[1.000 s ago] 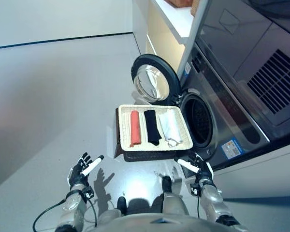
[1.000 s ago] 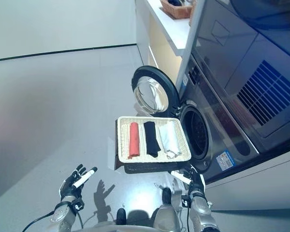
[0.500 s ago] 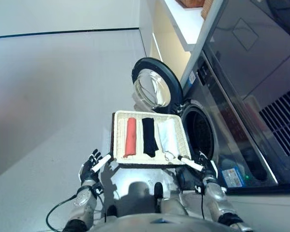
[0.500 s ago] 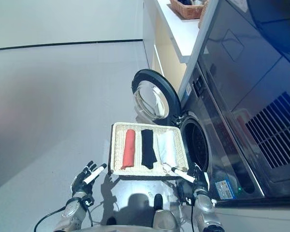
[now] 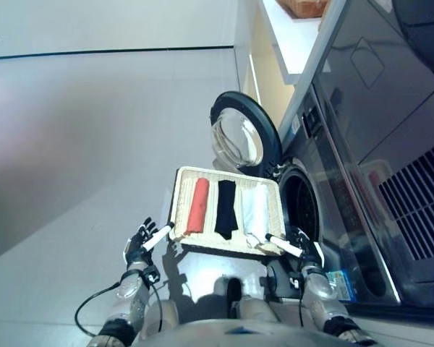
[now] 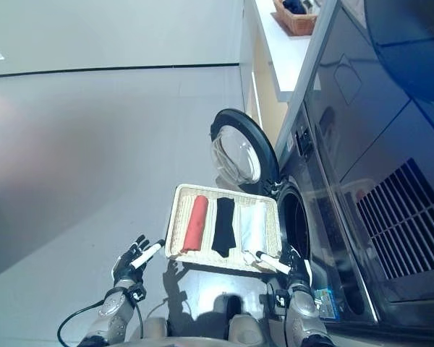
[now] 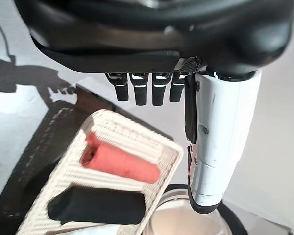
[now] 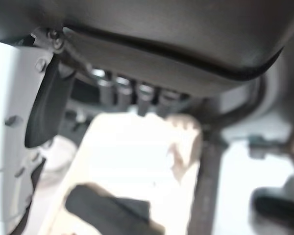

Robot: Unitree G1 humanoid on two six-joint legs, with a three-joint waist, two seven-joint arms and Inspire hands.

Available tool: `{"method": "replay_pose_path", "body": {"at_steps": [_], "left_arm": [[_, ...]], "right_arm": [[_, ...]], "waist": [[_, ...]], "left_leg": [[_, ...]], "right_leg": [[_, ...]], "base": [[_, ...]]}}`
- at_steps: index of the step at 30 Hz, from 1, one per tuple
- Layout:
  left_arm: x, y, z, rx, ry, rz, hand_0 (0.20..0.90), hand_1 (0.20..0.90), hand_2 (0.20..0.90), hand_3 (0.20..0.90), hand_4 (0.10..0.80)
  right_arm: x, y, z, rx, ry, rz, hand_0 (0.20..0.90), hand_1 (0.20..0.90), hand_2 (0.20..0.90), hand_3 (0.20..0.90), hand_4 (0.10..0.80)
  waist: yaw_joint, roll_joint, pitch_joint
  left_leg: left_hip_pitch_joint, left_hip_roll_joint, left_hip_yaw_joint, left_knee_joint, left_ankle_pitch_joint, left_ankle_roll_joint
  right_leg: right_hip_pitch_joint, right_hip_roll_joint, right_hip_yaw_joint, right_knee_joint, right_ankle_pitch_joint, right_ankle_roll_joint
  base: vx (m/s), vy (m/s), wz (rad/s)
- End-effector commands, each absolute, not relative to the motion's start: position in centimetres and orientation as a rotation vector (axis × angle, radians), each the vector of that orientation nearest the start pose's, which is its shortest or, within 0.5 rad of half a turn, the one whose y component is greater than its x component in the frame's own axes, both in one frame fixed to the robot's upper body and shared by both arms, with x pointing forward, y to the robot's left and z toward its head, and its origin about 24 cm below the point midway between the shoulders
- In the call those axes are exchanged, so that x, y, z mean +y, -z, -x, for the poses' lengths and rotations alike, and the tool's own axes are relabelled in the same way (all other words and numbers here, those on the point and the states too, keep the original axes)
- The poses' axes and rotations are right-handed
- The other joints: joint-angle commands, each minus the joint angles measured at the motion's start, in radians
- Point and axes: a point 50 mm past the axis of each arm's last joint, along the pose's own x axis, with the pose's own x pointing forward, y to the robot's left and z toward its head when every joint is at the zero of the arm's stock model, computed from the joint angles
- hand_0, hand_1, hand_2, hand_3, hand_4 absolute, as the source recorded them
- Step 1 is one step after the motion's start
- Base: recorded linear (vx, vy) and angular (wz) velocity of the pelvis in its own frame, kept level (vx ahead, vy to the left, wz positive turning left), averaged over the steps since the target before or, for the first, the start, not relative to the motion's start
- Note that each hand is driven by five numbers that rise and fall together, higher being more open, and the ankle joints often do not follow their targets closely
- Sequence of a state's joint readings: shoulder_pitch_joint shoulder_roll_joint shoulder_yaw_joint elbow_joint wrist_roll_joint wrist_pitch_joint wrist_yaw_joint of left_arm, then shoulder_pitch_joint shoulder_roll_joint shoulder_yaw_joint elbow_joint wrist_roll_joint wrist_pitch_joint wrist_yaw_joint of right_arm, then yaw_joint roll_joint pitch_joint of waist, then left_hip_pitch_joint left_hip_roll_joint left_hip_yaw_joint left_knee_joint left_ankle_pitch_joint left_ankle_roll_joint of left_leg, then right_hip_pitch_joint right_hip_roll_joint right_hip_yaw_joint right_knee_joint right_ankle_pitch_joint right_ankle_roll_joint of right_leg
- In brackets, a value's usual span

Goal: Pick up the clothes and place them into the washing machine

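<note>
A shallow wicker basket (image 5: 182,189) rests on a low dark brown box beside the washing machine (image 5: 325,166). In it lie a red rolled cloth (image 5: 198,205), a black cloth (image 5: 226,208) and a white cloth (image 5: 255,208). The machine's round door (image 5: 244,136) stands open and the drum opening (image 5: 301,204) is dark. My left hand (image 5: 142,241) is open and empty just left of the basket's near corner. My right hand (image 5: 299,247) is open and empty at the basket's near right corner, by the drum. The left wrist view shows the red cloth (image 7: 122,163) and the black cloth (image 7: 95,207) in the basket (image 7: 170,152).
A white counter (image 6: 289,50) runs along the wall behind the machine, with a brown basket (image 6: 295,16) on it. Grey floor (image 5: 79,137) spreads wide to the left of the basket.
The camera has moved closer and turned, so the whole scene has shifted. Both hands now sit at the basket's near corners, where before they were lower and further from it.
</note>
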State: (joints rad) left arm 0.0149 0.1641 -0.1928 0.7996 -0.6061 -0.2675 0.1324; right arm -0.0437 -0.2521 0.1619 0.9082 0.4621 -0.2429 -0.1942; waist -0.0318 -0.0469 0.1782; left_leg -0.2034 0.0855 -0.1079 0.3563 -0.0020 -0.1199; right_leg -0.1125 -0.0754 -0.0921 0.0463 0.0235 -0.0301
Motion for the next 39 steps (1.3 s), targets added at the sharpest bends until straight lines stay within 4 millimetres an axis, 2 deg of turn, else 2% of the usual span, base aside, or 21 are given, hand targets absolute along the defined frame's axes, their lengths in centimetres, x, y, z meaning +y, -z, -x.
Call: {"method": "replay_pose_path", "body": {"at_steps": [1, 3, 4, 7, 9, 10, 11, 14, 17, 21, 22, 24, 25, 26, 28, 29, 30, 31, 32, 36, 39], "left_arm": [[20.5, 8.0, -20.9, 0.398, -0.330, 0.279, 0.900, 0.900, 0.900, 0.900, 0.800], [20.5, 8.2, -20.9, 0.409, -0.332, 0.275, 0.900, 0.900, 0.900, 0.900, 0.800], [20.5, 8.3, -20.9, 0.413, -0.332, 0.274, 0.900, 0.900, 0.900, 0.900, 0.800], [20.6, 8.1, -21.0, 0.402, -0.331, 0.272, 0.900, 0.900, 0.900, 0.900, 0.800], [20.6, 8.1, -20.9, 0.400, -0.327, 0.274, 0.900, 0.900, 0.900, 0.900, 0.800], [20.6, 8.1, -20.9, 0.400, -0.327, 0.273, 0.900, 0.900, 0.900, 0.900, 0.800], [21.0, 7.6, -21.3, 0.372, -0.334, 0.264, 0.900, 0.900, 0.900, 0.900, 0.800], [22.0, 6.9, -21.8, 0.335, -0.371, 0.265, 0.900, 0.900, 0.900, 0.900, 0.800], [22.5, 6.6, -22.2, 0.318, -0.390, 0.258, 0.900, 0.900, 0.900, 0.900, 0.800], [22.4, 6.5, -22.3, 0.312, -0.392, 0.266, 0.900, 0.900, 0.900, 0.900, 0.800], [22.2, 6.6, -22.2, 0.317, -0.389, 0.273, 0.900, 0.900, 0.900, 0.900, 0.800], [22.1, 6.6, -22.2, 0.317, -0.388, 0.274, 0.900, 0.900, 0.900, 0.900, 0.800], [22.1, 6.9, -21.9, 0.329, -0.390, 0.274, 0.900, 0.900, 0.900, 0.900, 0.800], [22.1, 6.9, -21.9, 0.329, -0.390, 0.274, 0.900, 0.900, 0.900, 0.900, 0.800], [22.2, 7.1, -21.2, 0.338, -0.390, 0.281, 0.900, 0.900, 0.900, 0.900, 0.800], [22.2, 7.1, -21.2, 0.339, -0.390, 0.281, 0.900, 0.900, 0.900, 0.900, 0.800], [22.4, 6.9, -21.2, 0.332, -0.393, 0.281, 0.900, 0.900, 0.900, 0.900, 0.800], [22.8, 6.5, -21.2, 0.313, -0.393, 0.274, 0.900, 0.900, 0.900, 0.900, 0.800], [23.1, 6.4, -21.3, 0.306, -0.396, 0.267, 0.900, 0.900, 0.900, 0.900, 0.800], [23.8, 5.8, -21.6, 0.279, -0.406, 0.255, 0.900, 0.900, 0.900, 0.900, 0.800], [24.0, 5.9, -21.6, 0.284, -0.422, 0.259, 0.900, 0.900, 0.900, 0.900, 0.800]], "right_arm": [[-26.0, 7.4, -20.9, 0.413, 0.469, -0.018, 0.900, 0.900, 0.900, 0.900, 0.800], [-26.1, 7.4, -20.9, 0.414, 0.482, -0.021, 0.900, 0.900, 0.900, 0.900, 0.800], [-26.0, 7.5, -20.8, 0.417, 0.486, -0.025, 0.900, 0.900, 0.900, 0.900, 0.800], [-26.0, 7.7, -20.7, 0.428, 0.489, -0.027, 0.900, 0.900, 0.900, 0.900, 0.800], [-26.0, 8.0, -20.4, 0.449, 0.503, -0.034, 0.900, 0.900, 0.900, 0.900, 0.800], [-26.0, 8.1, -20.4, 0.449, 0.503, -0.034, 0.900, 0.900, 0.900, 0.900, 0.800], [-25.6, 8.0, -20.8, 0.445, 0.505, -0.064, 0.900, 0.900, 0.900, 0.900, 0.800], [-24.7, 7.6, -22.1, 0.430, 0.468, -0.054, 0.900, 0.900, 0.900, 0.900, 0.800], [-23.7, 7.0, -23.4, 0.405, 0.426, -0.055, 0.900, 0.900, 0.900, 0.900, 0.800], [-23.2, 7.0, -23.5, 0.408, 0.415, -0.052, 0.900, 0.900, 0.900, 0.900, 0.800], [-23.2, 7.0, -23.6, 0.410, 0.421, -0.051, 0.900, 0.900, 0.900, 0.900, 0.800], [-23.2, 7.0, -23.6, 0.408, 0.422, -0.052, 0.900, 0.900, 0.900, 0.900, 0.800], [-23.1, 6.9, -23.8, 0.401, 0.416, -0.053, 0.900, 0.900, 0.900, 0.900, 0.800], [-23.1, 6.9, -23.8, 0.401, 0.416, -0.054, 0.900, 0.900, 0.900, 0.900, 0.800], [-23.4, 6.9, -23.5, 0.402, 0.426, -0.059, 0.900, 0.900, 0.900, 0.900, 0.800], [-23.4, 6.9, -23.5, 0.402, 0.426, -0.059, 0.900, 0.900, 0.900, 0.900, 0.800], [-23.6, 6.8, -23.5, 0.401, 0.427, -0.059, 0.900, 0.900, 0.900, 0.900, 0.800], [-23.7, 6.7, -23.6, 0.395, 0.425, -0.056, 0.900, 0.900, 0.900, 0.900, 0.800], [-23.7, 6.6, -23.8, 0.390, 0.421, -0.056, 0.900, 0.900, 0.900, 0.900, 0.800], [-23.4, 6.2, -24.3, 0.374, 0.400, -0.054, 0.900, 0.900, 0.900, 0.900, 0.800], [-23.1, 6.2, -24.6, 0.374, 0.398, -0.057, 0.900, 0.900, 0.900, 0.900, 0.800]], "waist": [[0.026, 0.011, 0.017], [0.038, 0.030, 0.018], [0.040, 0.037, 0.015], [0.049, 0.054, 0.002], [0.043, 0.055, -0.016], [0.044, 0.054, -0.015], [0.042, 0.053, -0.028], [0.052, 0.044, -0.039], [0.056, 0.033, -0.043], [0.054, 0.012, -0.046], [0.056, -0.003, -0.047], [0.058, -0.007, -0.049], [0.062, -0.021, -0.049], [0.063, -0.021, -0.049], [0.069, -0.036, -0.052], [0.069, -0.036, -0.052], [0.071, -0.036, -0.052], [0.068, -0.030, -0.049], [0.067, -0.024, -0.042], [0.059, -0.005, -0.022], [0.046, 0.005, -0.016]], "left_leg": [[-0.028, 0.044, 0.056, -0.237, 0.123, 0.031], [-0.046, 0.054, 0.092, -0.318, 0.188, 0.019], [-0.045, 0.048, 0.119, -0.337, 0.197, 0.020], [-0.037, 0.016, 0.124, -0.333, 0.182, 0.036], [-0.031, -0.009, 0.141, -0.318, 0.162, 0.050], [-0.030, -0.010, 0.141, -0.317, 0.161, 0.050], [-0.027, -0.026, 0.159, -0.312, 0.145, 0.062], [-0.040, -0.042, 0.188, -0.317, 0.129, 0.081], [-0.041, -0.051, 0.216, -0.346, 0.129, 0.090], [-0.039, -0.061, 0.225, -0.386, 0.129, 0.095], [-0.038, -0.070, 0.227, -0.374, 0.110, 0.102], [-0.036, -0.074, 0.228, -0.366, 0.099, 0.105], [-0.030, -0.085, 0.235, -0.342, 0.069, 0.116], [-0.030, -0.085, 0.236, -0.339, 0.067, 0.116], [-0.014, -0.106, 0.237, -0.293, 0.020, 0.138], [-0.014, -0.106, 0.238, -0.291, 0.018, 0.139], [-0.004, -0.115, 0.239, -0.280, 0.005, 0.147], [0.015, -0.122, 0.234, -0.261, -0.015, 0.162], [0.023, -0.122, 0.231, -0.254, -0.021, 0.168], [0.043, -0.118, 0.219, -0.249, -0.030, 0.180], [0.067, -0.103, 0.208, -0.268, -0.040, 0.162]], "right_leg": [[0.076, 0.026, 0.048, 0.014, -0.029, 0.095], [0.109, 0.031, 0.059, 0.008, -0.050, 0.098], [0.126, 0.030, 0.063, 0.007, -0.062, 0.101], [0.165, 0.015, 0.091, 0.013, -0.095, 0.109], [0.193, -0.018, 0.100, 0.011, -0.101, 0.122], [0.194, -0.019, 0.100, 0.010, -0.101, 0.122], [0.189, -0.047, 0.114, 0.009, -0.095, 0.140], [0.168, -0.082, 0.126, 0.000, -0.077, 0.166], [0.145, -0.098, 0.134, -0.010, -0.050, 0.182], [0.128, -0.114, 0.123, -0.017, -0.010, 0.200], [0.129, -0.126, 0.118, -0.014, 0.022, 0.210], [0.129, -0.132, 0.116, -0.010, 0.036, 0.214], [0.130, -0.147, 0.117, 0.011, 0.079, 0.225], [0.131, -0.148, 0.118, 0.010, 0.079, 0.225], [0.131, -0.170, 0.121, 0.071, 0.154, 0.233], [0.132, -0.170, 0.122, 0.071, 0.154, 0.233], [0.128, -0.176, 0.118, 0.098, 0.185, 0.233], [0.112, -0.185, 0.120, 0.164, 0.239, 0.227], [0.100, -0.185, 0.118, 0.197, 0.255, 0.221], [0.060, -0.176, 0.098, 0.269, 0.247, 0.206], [0.014, -0.188, 0.054, 0.195, 0.179, 0.203]], "base": [[0.257, 0.151, 0.08], [0.241, 0.152, -0.02], [0.221, 0.155, -0.25], [0.208, 0.196, -0.46], [0.191, 0.191, -1.03], [0.174, 0.203, -0.45], [0.121, 0.190, -0.16], [0.094, 0.189, -0.09], [0.060, 0.124, -0.18], [0.068, 0.067, -0.08], [0.111, 0.051, 0.02], [0.092, 0.034, -0.03], [0.078, 0.030, -0.12], [0.158, 0.070, -0.14], [0.119, 0.064, -0.12], [0.074, 0.052, -0.12], [0.113, 0.106, -0.14], [0.143, 0.146, -0.15], [0.106, 0.117, -0.12], [0.065, 0.091, 0.00], [0.100, -0.021, 0.07]]}}
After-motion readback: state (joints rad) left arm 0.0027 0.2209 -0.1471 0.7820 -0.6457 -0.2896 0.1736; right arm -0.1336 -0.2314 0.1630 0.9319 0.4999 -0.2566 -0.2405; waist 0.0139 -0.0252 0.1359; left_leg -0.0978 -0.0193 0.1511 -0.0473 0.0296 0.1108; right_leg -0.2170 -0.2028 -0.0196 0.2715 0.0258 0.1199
